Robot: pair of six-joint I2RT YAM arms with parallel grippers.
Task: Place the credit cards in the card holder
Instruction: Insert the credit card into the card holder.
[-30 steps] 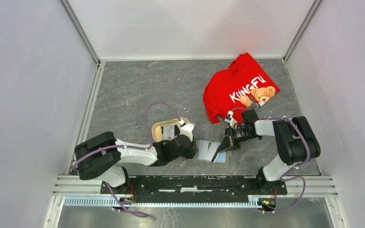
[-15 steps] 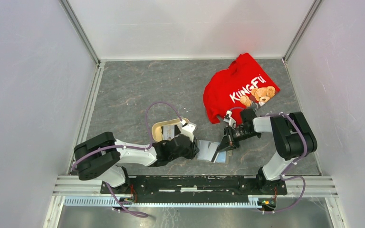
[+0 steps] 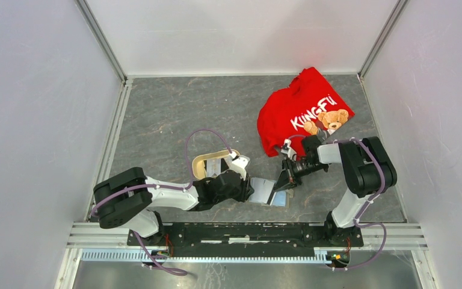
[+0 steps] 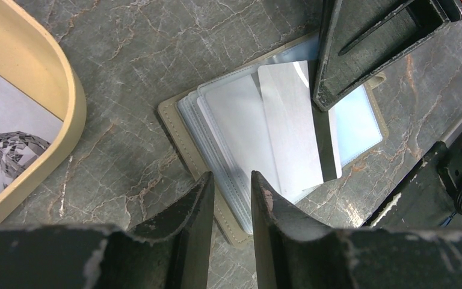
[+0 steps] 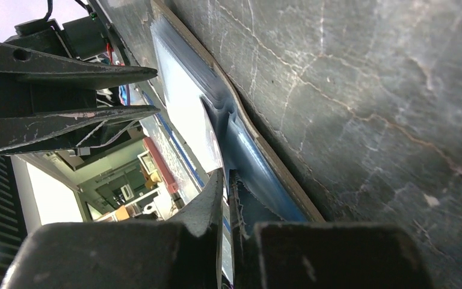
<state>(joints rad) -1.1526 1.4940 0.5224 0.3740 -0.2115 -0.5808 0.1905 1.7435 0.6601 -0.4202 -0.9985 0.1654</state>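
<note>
The card holder (image 3: 267, 191) lies open on the grey table between my two grippers, its clear sleeves (image 4: 240, 120) fanned out on a beige-grey cover. A silver-white credit card (image 4: 295, 132) with a dark stripe along one edge lies slanted on the sleeves. Its far end is under the fingers (image 4: 349, 54) of the right gripper. My left gripper (image 4: 231, 186) is open by a narrow gap, its tips just over the holder's near edge (image 3: 248, 188). My right gripper (image 5: 225, 174) is shut to a hairline slit, low against the sleeves (image 5: 246, 153). I seem to see a sleeve's edge in the slit.
A beige oval tray (image 3: 200, 161) sits just behind the left gripper, with a pale printed card (image 4: 6, 138) in it. The tray's rim (image 4: 66, 102) is close to the holder. A red shirt (image 3: 304, 111) lies crumpled at the back right, behind the right gripper.
The right arm has leaned slightly left and its gripper has edged towards the holder's sleeves. The left arm and the holder have stayed put.
</note>
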